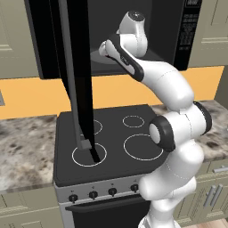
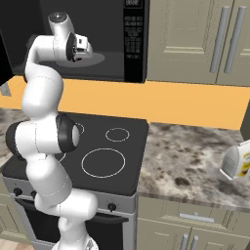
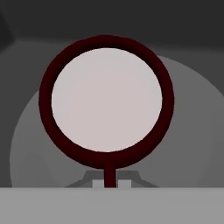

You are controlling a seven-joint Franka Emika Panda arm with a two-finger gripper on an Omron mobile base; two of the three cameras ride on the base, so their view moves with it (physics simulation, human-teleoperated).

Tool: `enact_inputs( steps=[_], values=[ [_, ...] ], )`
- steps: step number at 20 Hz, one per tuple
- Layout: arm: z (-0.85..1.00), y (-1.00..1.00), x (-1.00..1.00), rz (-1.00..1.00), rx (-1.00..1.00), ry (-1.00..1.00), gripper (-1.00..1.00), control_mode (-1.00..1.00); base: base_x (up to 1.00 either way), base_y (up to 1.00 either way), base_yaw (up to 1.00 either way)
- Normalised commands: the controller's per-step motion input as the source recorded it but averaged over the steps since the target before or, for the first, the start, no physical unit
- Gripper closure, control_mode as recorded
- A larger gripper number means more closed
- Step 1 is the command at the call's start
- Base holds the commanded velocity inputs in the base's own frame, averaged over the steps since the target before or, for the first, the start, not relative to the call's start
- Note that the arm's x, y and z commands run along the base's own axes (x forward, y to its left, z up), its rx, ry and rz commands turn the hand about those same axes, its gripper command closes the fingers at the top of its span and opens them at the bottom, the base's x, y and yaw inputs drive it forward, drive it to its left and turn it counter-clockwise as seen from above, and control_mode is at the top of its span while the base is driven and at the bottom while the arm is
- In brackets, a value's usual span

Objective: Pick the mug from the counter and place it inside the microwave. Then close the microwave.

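counter (image 2: 195, 156): we see speckled stone beside a black stove (image 2: 105, 146)
microwave (image 2: 133, 44): door open; grey turntable (image 3: 188, 131) under mug (image 3: 106, 103)
gripper (image 3: 106, 183): clamped on mug handle

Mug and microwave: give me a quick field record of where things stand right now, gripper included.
mug: seen from straight above in the hand view, over the grey turntable, handle toward the gripper
gripper: shut on the mug's handle
arm: reaching into the microwave cavity
microwave door: open, swung out over the stovetop
counter: a pale carton stands at its right edge
remaining: release the mug, withdraw, close door
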Motion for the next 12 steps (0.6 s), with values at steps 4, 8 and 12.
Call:
enact_inputs(
  steps=[4,8,12],
  values=[
    [0.0,0.0,0.0,0.0,0.0,0.0,1.0,-1.0,0.0,0.0,0.0],
    [0.0,0.0,0.0,0.0,0.0,0.0,-1.0,-1.0,0.0,0.0,0.0],
    [0.0,0.0,-0.08,0.0,-0.01,-0.02,-1.0,-1.0,0.0,0.0,0.0]
  ],
)
